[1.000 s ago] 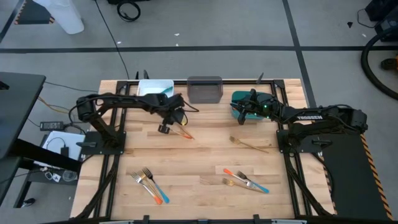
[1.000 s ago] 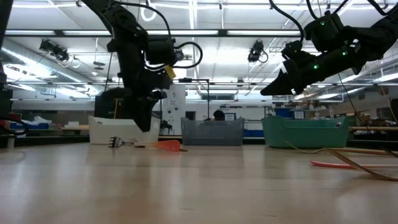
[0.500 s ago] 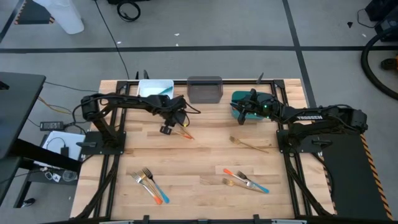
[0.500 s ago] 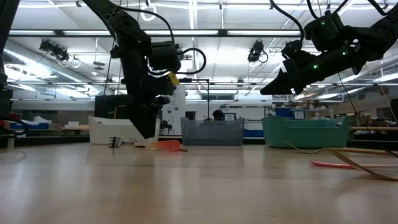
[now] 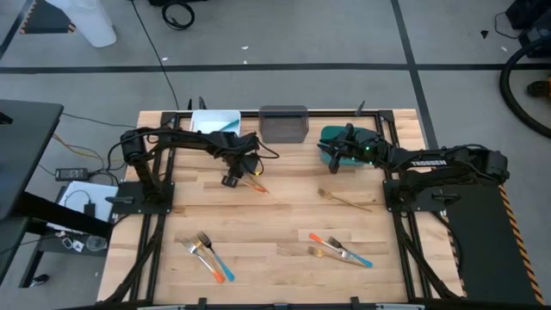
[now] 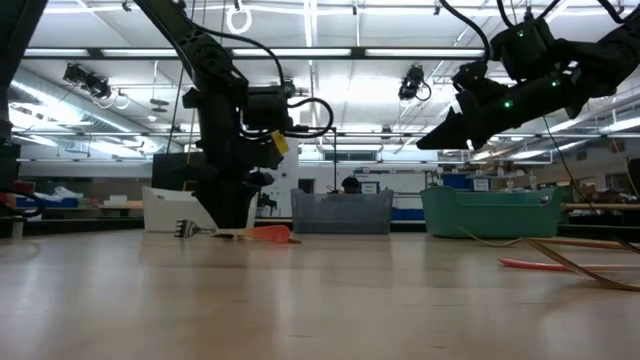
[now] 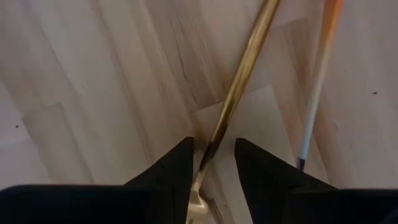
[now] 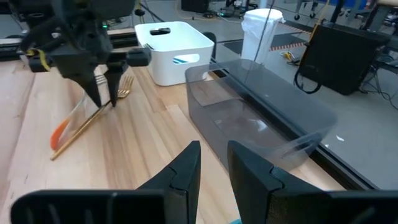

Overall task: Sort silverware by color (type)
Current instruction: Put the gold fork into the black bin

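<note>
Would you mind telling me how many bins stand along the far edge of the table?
3: the white bin toward the left, the grey bin in the middle, and the teal bin toward the right, partly covered by the right arm.

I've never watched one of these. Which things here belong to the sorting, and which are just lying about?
Job:
forks
more forks
golden fork
orange fork
white bin
grey bin
teal bin

Lying about:
white bag
floor cable
</note>
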